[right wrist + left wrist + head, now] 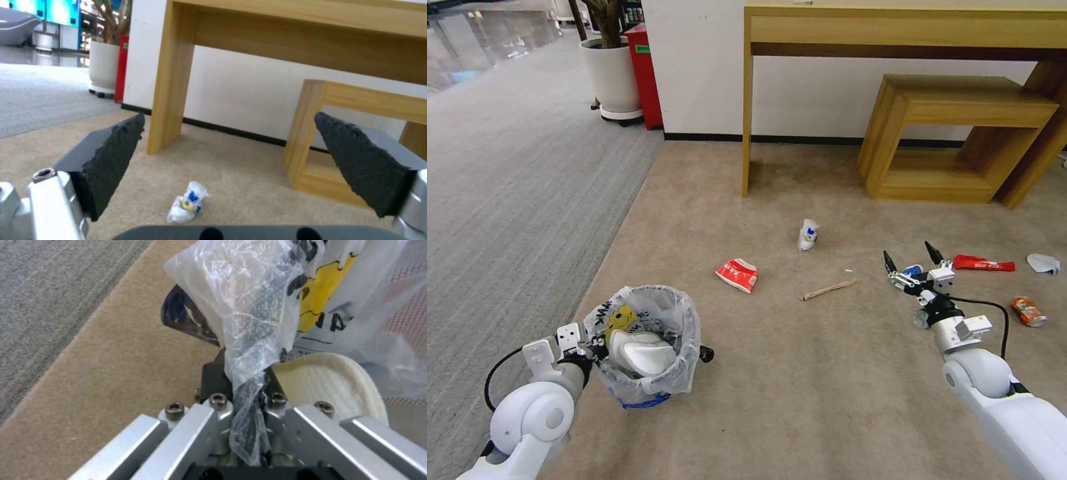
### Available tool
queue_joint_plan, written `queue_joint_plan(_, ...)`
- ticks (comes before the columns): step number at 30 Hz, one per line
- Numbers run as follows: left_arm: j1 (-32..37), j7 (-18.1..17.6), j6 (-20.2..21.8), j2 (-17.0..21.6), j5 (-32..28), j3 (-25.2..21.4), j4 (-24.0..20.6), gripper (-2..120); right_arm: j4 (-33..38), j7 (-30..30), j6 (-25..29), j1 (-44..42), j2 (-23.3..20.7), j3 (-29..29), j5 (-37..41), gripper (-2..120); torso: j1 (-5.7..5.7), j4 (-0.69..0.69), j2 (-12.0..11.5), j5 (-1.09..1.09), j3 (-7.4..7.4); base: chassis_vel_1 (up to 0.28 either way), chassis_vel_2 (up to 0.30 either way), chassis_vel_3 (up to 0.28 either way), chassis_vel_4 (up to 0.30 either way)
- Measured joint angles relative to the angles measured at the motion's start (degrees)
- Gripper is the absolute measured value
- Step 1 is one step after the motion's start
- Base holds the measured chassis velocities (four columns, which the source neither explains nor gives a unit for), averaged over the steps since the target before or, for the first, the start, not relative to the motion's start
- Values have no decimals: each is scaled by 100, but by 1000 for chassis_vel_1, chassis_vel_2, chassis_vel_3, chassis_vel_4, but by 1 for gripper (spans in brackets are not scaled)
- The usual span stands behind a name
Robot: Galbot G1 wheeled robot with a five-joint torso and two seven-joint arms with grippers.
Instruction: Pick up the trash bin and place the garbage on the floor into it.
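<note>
At the lower left of the head view, the bin (650, 347) is held off the beige floor (800, 373) by the left gripper (589, 347), whose fingers are clamped on the rim and its bunched bag (249, 350). A white slipper (642, 353) is seen inside the bin, its ribbed sole (329, 383) just beside the gripper in the left wrist view. Farther right, at mid-frame, a red-white carton (738, 274) is seen lying on the floor, then a crumpled plastic wrapper and a wooden stick (829, 290). At the right, the right gripper (913, 258) is held above the floor with its fingers (113, 163) spread wide and nothing between them. Beyond it, a red wrapper (984, 263), a crushed can (1028, 311) and a white scrap (1043, 263) are seen near the right edge.
</note>
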State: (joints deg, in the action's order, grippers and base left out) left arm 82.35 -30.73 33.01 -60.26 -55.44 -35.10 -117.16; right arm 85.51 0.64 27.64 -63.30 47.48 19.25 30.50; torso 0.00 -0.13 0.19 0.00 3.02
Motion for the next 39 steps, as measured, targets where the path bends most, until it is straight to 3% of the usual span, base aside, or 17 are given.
queue_joint_plan(22, 45, 8, -7, -51, 49, -21, -37, 0, -49, -34, 61, -111, 6, 141, -100, 88, 0, 0, 0, 0, 0, 64, 64, -61, -62)
queue_joint_plan(28, 59, 15, -9, -57, 64, -20, -51, 0, -56, -61, 93, -150, 19, 187, -129, 88, 0, 0, 0, 0, 0, 61, 64, -65, -77)
queue_joint_plan(32, 59, 16, -10, -49, 65, -27, -62, 0, -66, -121, 186, -157, 28, 190, -104, 99, 0, 0, 0, -1, 0, 62, 72, -55, -63)
queue_joint_plan(39, 54, 16, -15, -58, 63, -27, -62, 0, -125, -177, 345, -119, 59, 175, -45, 100, 0, 0, 0, 0, 0, 6, 8, -7, -10)
